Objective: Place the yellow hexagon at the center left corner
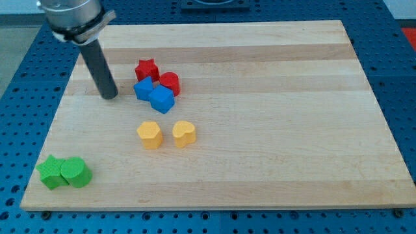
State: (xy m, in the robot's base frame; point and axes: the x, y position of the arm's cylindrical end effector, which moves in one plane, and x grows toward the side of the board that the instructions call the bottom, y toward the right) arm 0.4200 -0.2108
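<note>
My tip [110,97], a bare rod grasping nothing, rests far-left on the board [273,162], left of the red-and-blue cluster; the yellow hexagon [149,134] lies nearer and to its right, beside a yellow heart [184,133].

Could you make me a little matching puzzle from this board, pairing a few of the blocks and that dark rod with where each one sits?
Things:
1. my tip
2. green blocks
3. yellow hexagon
4. red star

Places:
A. the view's bottom left corner of the board
B. just left of the yellow heart
C. top of the red and blue cluster
D. left of the blue blocks, touching none

Pairs: 1-D, 2-A, 3-B, 4-C
</note>
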